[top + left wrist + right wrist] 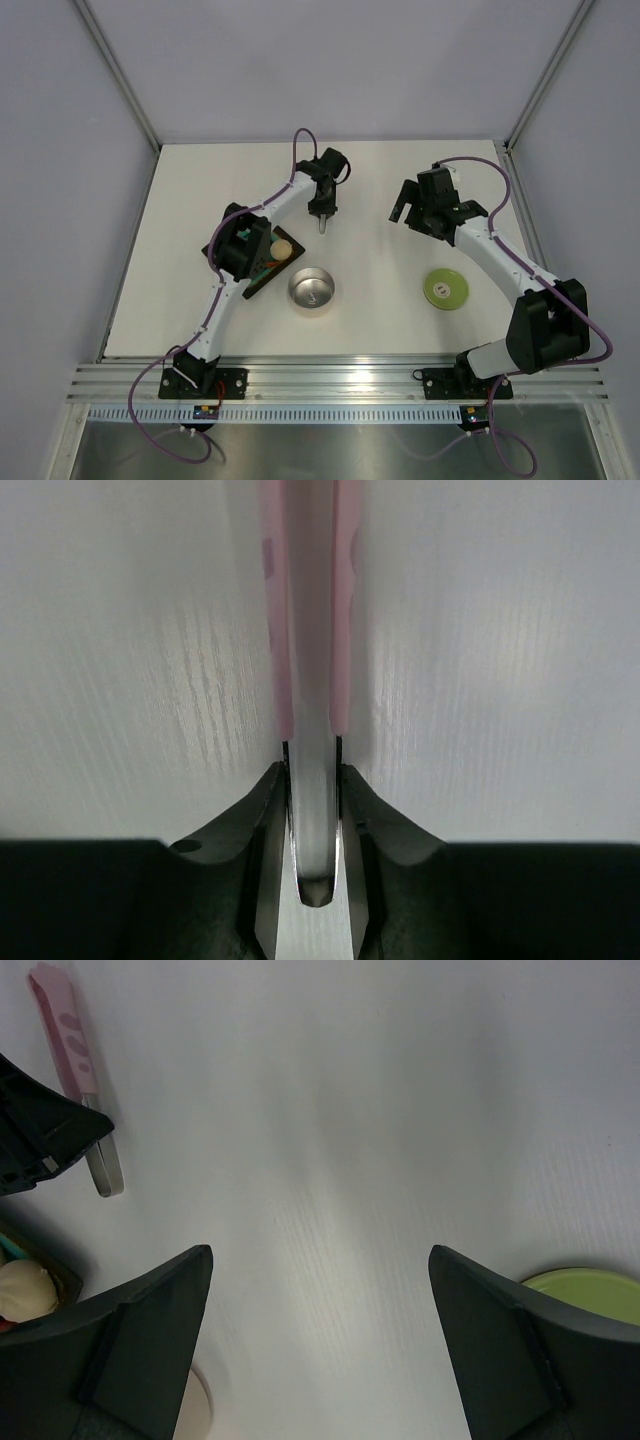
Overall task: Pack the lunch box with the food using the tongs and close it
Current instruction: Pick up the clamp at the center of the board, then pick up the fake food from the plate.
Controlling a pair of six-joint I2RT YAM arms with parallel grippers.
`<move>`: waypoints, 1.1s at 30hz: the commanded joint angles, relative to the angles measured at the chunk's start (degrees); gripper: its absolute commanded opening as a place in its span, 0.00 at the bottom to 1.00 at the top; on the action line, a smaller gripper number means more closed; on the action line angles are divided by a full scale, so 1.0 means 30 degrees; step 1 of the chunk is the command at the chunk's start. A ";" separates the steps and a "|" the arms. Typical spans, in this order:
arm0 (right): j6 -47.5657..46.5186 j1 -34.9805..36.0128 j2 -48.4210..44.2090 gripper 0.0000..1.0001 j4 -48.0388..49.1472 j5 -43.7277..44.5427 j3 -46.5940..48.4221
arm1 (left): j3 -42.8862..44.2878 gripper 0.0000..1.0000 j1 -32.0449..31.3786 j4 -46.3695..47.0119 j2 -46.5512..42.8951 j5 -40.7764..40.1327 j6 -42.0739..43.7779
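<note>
- Centrally, one lunch box (312, 303): a round steel bowl, upright and uncovered on the table (380, 180), near its front edge.
- One lid (446, 290): lime-green, lying flat on the table to the right of the lunch box, well apart from it.
- One pair of tongs (340, 630): pale pink arms with a grey metal end, farther back on the table than the lunch box. The two arms run side by side, nearly parallel.
- One tray (262, 281): dark and square, just left of the lunch box. Most of it is hidden under the left arm's elbow.
- Food (282, 247): one beige ball is plain to see in the tray's corner nearest the lunch box. The other pieces are hidden or too small to count.
- Left gripper (312, 770): pinched in on the tongs, one finger pressed against the outside of each arm. Whether the tongs are lifted off the table, I cannot tell.
- Left arm (290, 192): rises from its base, bends over the tray, and reaches toward the back of the table, with the wrist turned down.
- Right gripper (318, 1260): jaws spread wide with nothing between them, above bare table.
- Right arm (500, 255): folded at the right edge, with the forearm angled back toward the centre.
</note>
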 commanded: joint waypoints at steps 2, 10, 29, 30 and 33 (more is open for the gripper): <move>0.0214 0.0029 -0.0524 0.97 0.0467 0.0035 -0.0089 | -0.0419 0.21 -0.0068 -0.0127 -0.0748 -0.0086 0.0320; 0.0243 0.0029 -0.1080 0.97 0.0174 0.0035 -0.0031 | -0.3111 0.01 -0.0068 0.0194 -0.5338 -0.0322 0.1549; -0.0636 0.0058 -0.1287 0.97 -0.0206 0.1175 0.0467 | -1.4099 0.00 0.0108 0.0870 -1.7503 0.0909 0.2225; -0.0636 0.0058 -0.1286 0.97 -0.0265 0.1148 0.0526 | -1.4682 0.00 0.0108 0.0695 -1.7884 0.0967 0.2080; -0.0694 0.0058 -0.1374 0.97 -0.0149 0.0944 0.0468 | -1.5999 0.00 0.0108 0.0079 -1.9553 0.0910 0.2078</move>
